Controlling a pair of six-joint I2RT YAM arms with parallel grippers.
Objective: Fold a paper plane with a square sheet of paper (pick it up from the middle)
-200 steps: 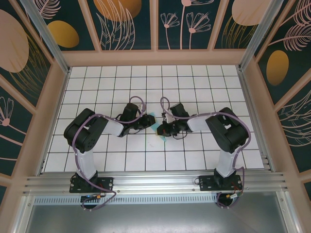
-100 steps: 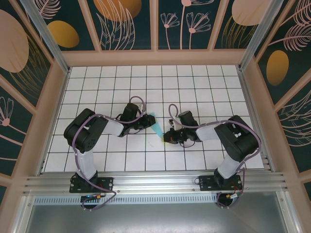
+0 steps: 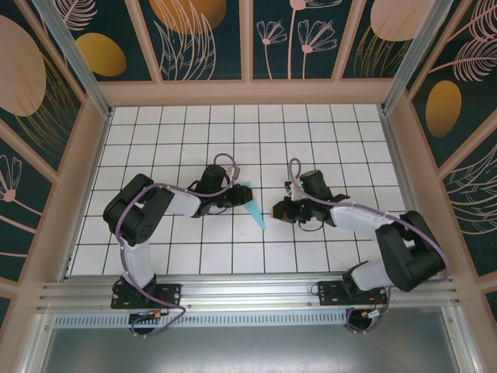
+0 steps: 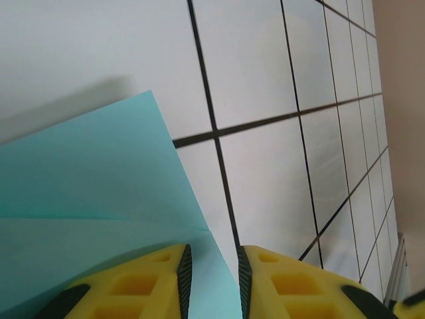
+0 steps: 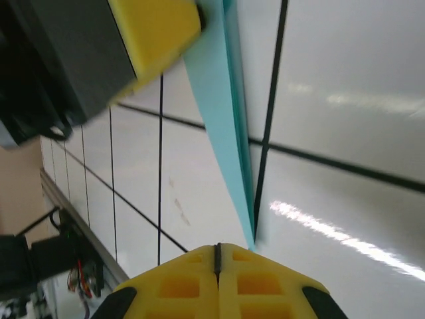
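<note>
On the left of the white gridded tabletop (image 3: pixel 155 132), the left arm (image 3: pixel 140 214) bends in from its base by the near rail (image 3: pixel 248 294), with a purple cable (image 3: pixel 221 165) looping over its wrist. The left hand (image 3: pixel 235 196) reaches right toward the middle of the tabletop. Its yellow fingers (image 4: pixel 133 282) stand a narrow slit apart over the wide end of the paper plane (image 3: pixel 253 206).

The plane is a slim turquoise dart. Its wide end is under the left hand and its point slants toward the near right, down beside a black grid line. Whether the point touches the tile I cannot tell. In the left wrist view, a fold crease runs across the turquoise paper just above the fingers.

Just right of the point, apart from the paper, sits the right hand (image 3: pixel 278 210). Its two yellow fingers are pressed flat together with nothing between them. The right arm (image 3: pixel 404 256) stretches back from it to the near right corner. Dark panels (image 3: pixel 202 39) painted with leaves and pale discs wall in the tabletop on the left, far and right sides.
</note>
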